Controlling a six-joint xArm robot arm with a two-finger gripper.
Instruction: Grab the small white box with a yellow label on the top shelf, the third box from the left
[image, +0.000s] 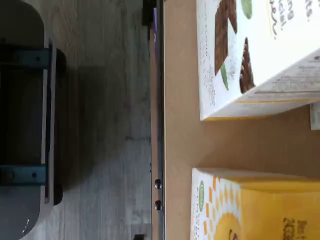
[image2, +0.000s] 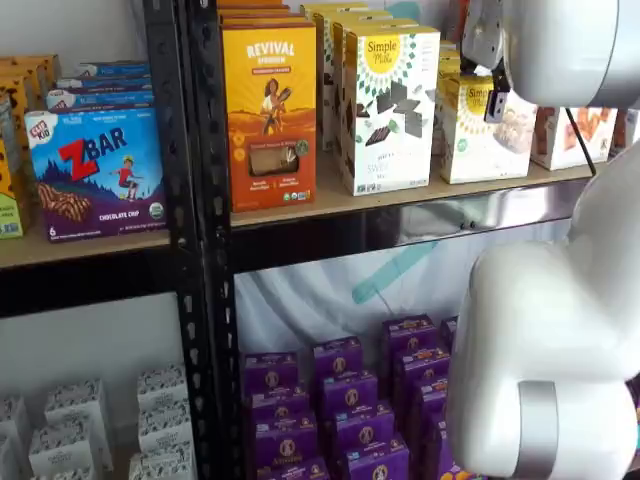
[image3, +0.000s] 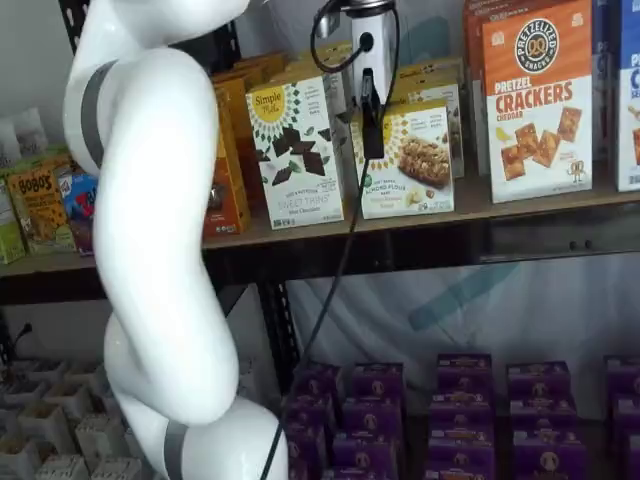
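The small white box with the yellow sunburst label stands on the top shelf in both shelf views (image2: 478, 140) (image3: 418, 165). It sits just right of a taller white Simple Mills box (image3: 295, 150). My gripper (image3: 372, 125) hangs in front of the small box's left edge, a little toward the camera. Only a black finger shows side-on, but the gripper is open. The wrist view looks down on the small box's yellow top and side (image: 250, 207), with the shelf board (image: 185, 142) beside it. The shelf's black rail (image3: 520, 238) runs below the boxes.
The taller Simple Mills box also shows in the wrist view (image: 250, 50), with a gap of bare board between it and the small box. An orange crackers box (image3: 537, 100) stands to the right. A Revival box (image2: 270, 105) stands to the left. Purple boxes (image3: 460, 410) fill the lower shelf.
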